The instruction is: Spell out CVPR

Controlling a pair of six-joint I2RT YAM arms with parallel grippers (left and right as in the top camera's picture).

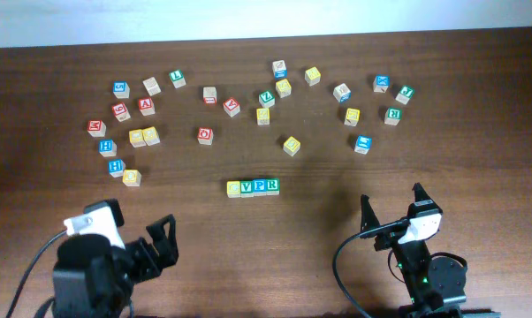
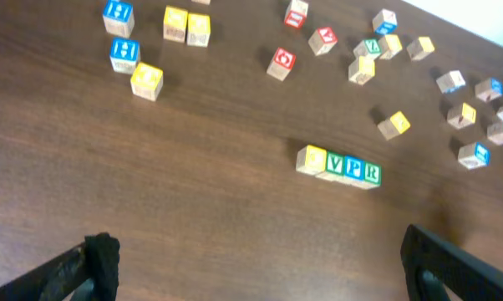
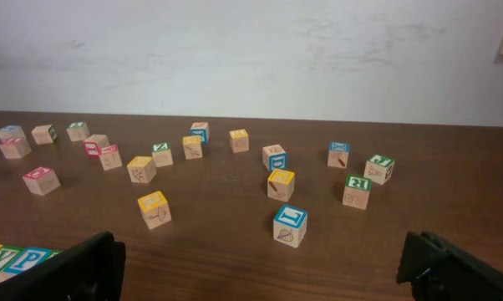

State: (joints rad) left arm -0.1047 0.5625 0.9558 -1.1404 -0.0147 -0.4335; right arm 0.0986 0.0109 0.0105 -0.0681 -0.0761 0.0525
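— Left gripper: what's it doing?
— Jaws spread wide, nothing between them, held over bare table. Ahead of it and off to its right sits the row: yellow-faced cube, then V cube, P cube, R cube, side by side and touching.
— And the right gripper?
— Spread too, and empty. The row lies ahead and to its left, well apart from either gripper.
— So the word's done?
— I'd judge so: four cubes in line, in reading order from the robot's side. The left wrist view shows the green V, blue P and green R plainly. My only doubt is the yellow one; its letter is too small to read as a C for sure.
— Anything left?
— Little, I think. Maybe confirm that first letter, and leave alone the loose cubes scattered beyond the row; both arms sit clear of it
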